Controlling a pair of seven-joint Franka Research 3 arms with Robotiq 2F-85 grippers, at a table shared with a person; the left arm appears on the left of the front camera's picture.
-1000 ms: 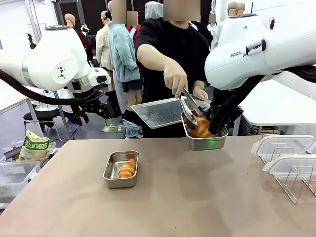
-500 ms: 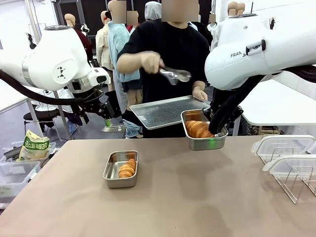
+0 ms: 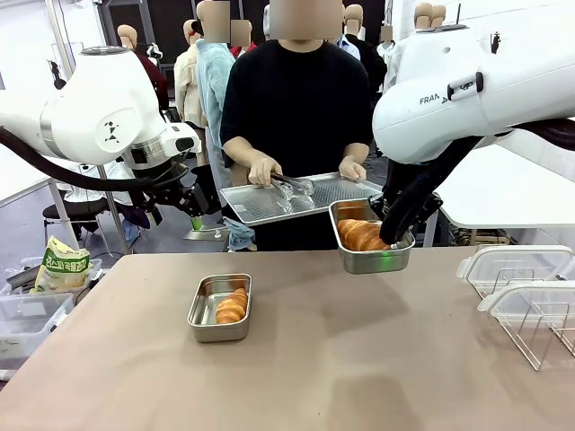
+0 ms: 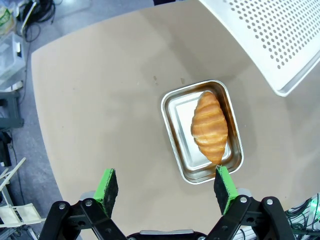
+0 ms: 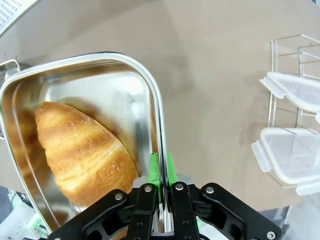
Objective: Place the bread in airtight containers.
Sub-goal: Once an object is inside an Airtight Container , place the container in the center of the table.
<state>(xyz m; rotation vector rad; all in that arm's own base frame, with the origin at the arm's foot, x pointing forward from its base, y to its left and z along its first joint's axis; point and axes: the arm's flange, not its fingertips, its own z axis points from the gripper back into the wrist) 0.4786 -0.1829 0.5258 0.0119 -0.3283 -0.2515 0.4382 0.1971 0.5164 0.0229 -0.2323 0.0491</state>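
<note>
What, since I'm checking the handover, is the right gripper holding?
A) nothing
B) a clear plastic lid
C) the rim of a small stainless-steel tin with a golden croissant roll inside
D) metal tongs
C: the right gripper pinches the rim of the small stainless-steel tin, with the golden croissant roll lying inside it.

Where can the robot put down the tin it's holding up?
The wide bare tabletop between the tin with one roll and the clear lids is free, and so is the near edge. The right corner, with lids and wire rack, is crowded.
</note>
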